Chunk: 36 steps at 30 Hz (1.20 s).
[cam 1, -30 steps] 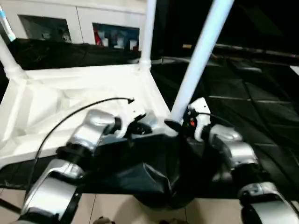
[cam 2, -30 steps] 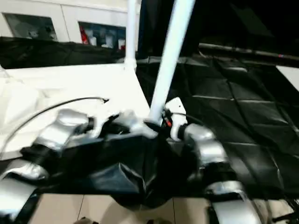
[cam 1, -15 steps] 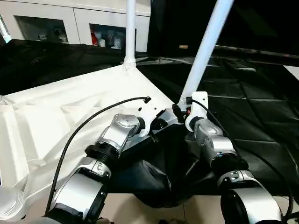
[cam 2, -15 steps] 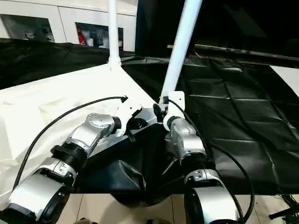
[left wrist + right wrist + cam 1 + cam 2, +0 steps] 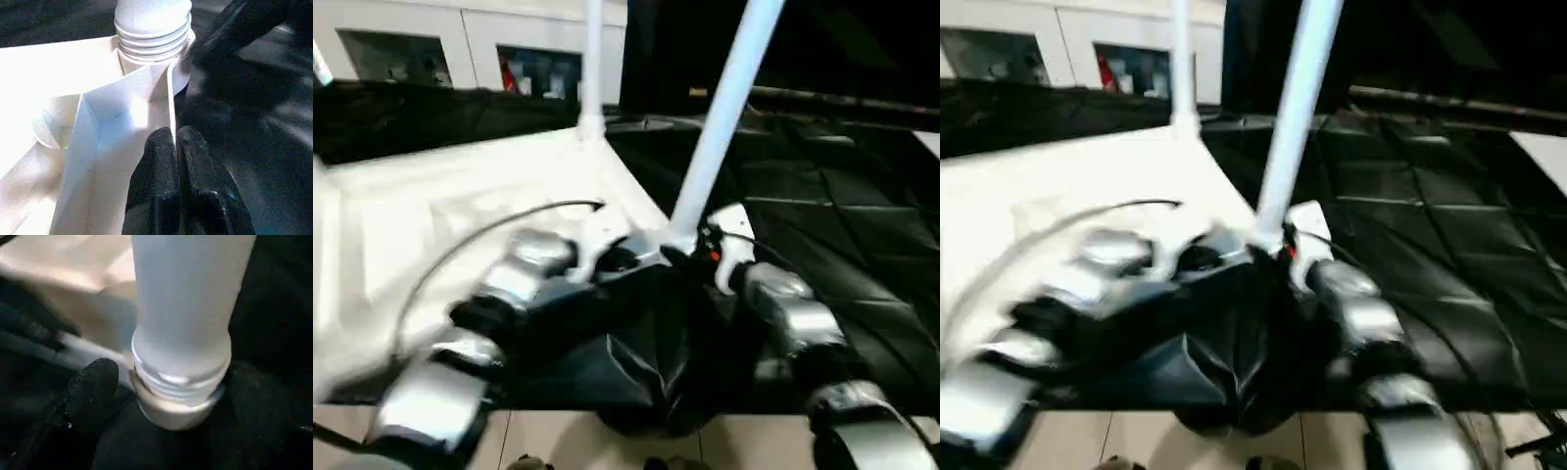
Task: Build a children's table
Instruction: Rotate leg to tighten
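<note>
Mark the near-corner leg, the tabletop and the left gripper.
near-corner leg (image 5: 722, 108), left eye view, mid shaft of the tilted tube.
tabletop (image 5: 122, 112), left wrist view, rib wall below the corner socket.
left gripper (image 5: 176, 139), left wrist view, between the black fingertips, pressed together at the rib edge.

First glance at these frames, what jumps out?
The tall white leg rising at a slant from the near corner socket of the upside-down tabletop, its threads still showing above the socket. The left gripper is pinched shut on the tabletop's edge rib just below. A second leg stands at the far corner.
</note>
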Motion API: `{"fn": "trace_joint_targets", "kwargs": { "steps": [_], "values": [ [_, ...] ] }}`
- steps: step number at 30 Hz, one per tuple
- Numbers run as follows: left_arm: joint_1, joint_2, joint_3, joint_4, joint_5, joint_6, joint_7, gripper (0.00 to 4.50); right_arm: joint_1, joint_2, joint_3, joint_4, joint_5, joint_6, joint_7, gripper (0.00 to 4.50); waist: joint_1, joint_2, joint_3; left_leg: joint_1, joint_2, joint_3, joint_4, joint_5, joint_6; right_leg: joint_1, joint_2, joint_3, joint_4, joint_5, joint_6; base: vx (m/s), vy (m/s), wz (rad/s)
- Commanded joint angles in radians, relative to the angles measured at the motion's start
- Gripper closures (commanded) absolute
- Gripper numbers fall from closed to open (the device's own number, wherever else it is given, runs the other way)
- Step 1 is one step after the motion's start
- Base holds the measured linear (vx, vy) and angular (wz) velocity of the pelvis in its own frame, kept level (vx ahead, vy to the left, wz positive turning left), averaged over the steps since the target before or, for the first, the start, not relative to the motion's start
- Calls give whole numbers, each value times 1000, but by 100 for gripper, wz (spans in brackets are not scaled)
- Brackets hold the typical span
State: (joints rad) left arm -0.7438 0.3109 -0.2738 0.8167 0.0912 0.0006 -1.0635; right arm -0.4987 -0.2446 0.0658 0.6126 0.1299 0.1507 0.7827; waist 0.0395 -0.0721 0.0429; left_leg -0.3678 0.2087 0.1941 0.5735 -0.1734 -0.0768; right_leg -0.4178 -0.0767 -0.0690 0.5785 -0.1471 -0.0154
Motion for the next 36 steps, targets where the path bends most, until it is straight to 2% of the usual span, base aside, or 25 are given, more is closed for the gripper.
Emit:
{"fn": "trace_joint_targets", "kwargs": {
  "steps": [1,2,4,6,7,8,10,12,13,14,15,17,24,25,28,31,34,36],
  "values": [
    [20,2,-36,-19,-1,-18,-72,450,15,-25,22,-53,20,14,76,68,2,10,-63,10,30,-9,-63,-205,57,56,-62,43,-49,-174,-216,0,0,0],
    [25,9,-28,-32,-22,-14,-103,450,30,-47,28,-77,23,21,115,68,3,15,-62,11,30,-9,-64,-204,56,56,-60,43,-48,-153,-228,0,0,0],
    [30,15,-29,-40,-25,-33,-112,450,37,-59,30,-88,22,24,131,68,3,12,-64,13,30,-7,-61,-198,58,57,-60,44,-42,-120,-244,0,0,0],
    [29,17,-31,-29,-11,-43,-94,450,40,-65,34,-97,17,30,136,68,4,12,-63,16,29,-5,-60,-203,60,56,-61,45,-44,-128,-248,0,0,0],
    [27,15,-33,-25,-8,-29,-94,450,37,-63,35,-96,15,30,135,68,4,11,-62,15,29,-5,-60,-205,58,56,-62,45,-45,-138,-246,0,0,0],
    [26,14,-33,-23,-7,-20,-99,422,37,-63,37,-98,15,33,135,65,6,11,-61,16,29,-5,-61,-216,53,56,-63,45,-49,-171,-238,0,0,0],
    [26,12,-33,-20,-11,-13,-112,395,35,-59,41,-102,16,35,133,65,7,9,-59,16,29,-6,-62,-230,42,55,-64,45,-52,-212,-226,0,0,0],
    [25,11,-34,-14,-12,-6,-122,395,35,-54,47,-111,19,38,135,65,7,11,-60,18,30,-7,-63,-236,33,54,-63,45,-54,-233,-214,0,0,0],
    [24,13,-37,-11,-10,-5,-128,395,36,-51,52,-119,19,39,137,65,7,10,-60,18,30,-7,-63,-234,32,54,-63,45,-54,-229,-213,0,0,0],
    [21,18,-45,7,8,-28,-104,361,38,-49,55,-128,19,42,142,65,6,10,-61,15,29,-8,-63,-225,32,56,-62,45,-50,-212,-213,0,0,0],
    [21,19,-45,8,10,-29,-102,351,38,-49,56,-128,19,42,142,65,5,9,-61,15,29,-8,-63,-223,34,56,-61,45,-50,-206,-212,0,0,0],
    [16,23,-49,27,27,-30,-78,353,40,-46,57,-133,19,43,146,65,2,9,-63,15,28,-7,-60,-209,40,56,-60,45,-47,-181,-217,0,0,0],
    [7,33,-53,50,45,-13,-76,353,38,-45,55,-137,19,37,134,65,4,9,-59,17,27,-8,-61,-242,30,54,-63,45,-56,-261,-201,0,0,0],
    [5,33,-52,54,45,-10,-77,383,32,-42,51,-129,17,33,118,65,4,9,-59,17,27,-8,-61,-243,30,54,-63,45,-57,-264,-200,0,0,0],
    [-1,30,-48,67,46,-12,-73,389,15,-34,41,-107,16,21,98,65,3,9,-59,16,26,-8,-61,-246,27,53,-62,45,-57,-274,-196,0,0,0],
    [0,26,-46,68,40,-6,-84,429,0,-22,39,-85,14,2,90,65,2,9,-59,16,25,-9,-61,-255,25,53,-63,44,-60,-297,-191,0,0,0],
    [3,23,-43,64,35,-1,-91,443,-8,-16,39,-73,12,-10,86,65,0,10,-59,16,26,-10,-61,-257,23,52,-63,44,-60,-306,-189,0,0,0],
    [7,20,-42,60,33,-4,-90,443,-26,-6,40,-44,5,-32,73,65,-1,6,-60,14,25,-9,-60,-254,24,52,-63,44,-60,-306,-190,0,0,0]
  ]
}}
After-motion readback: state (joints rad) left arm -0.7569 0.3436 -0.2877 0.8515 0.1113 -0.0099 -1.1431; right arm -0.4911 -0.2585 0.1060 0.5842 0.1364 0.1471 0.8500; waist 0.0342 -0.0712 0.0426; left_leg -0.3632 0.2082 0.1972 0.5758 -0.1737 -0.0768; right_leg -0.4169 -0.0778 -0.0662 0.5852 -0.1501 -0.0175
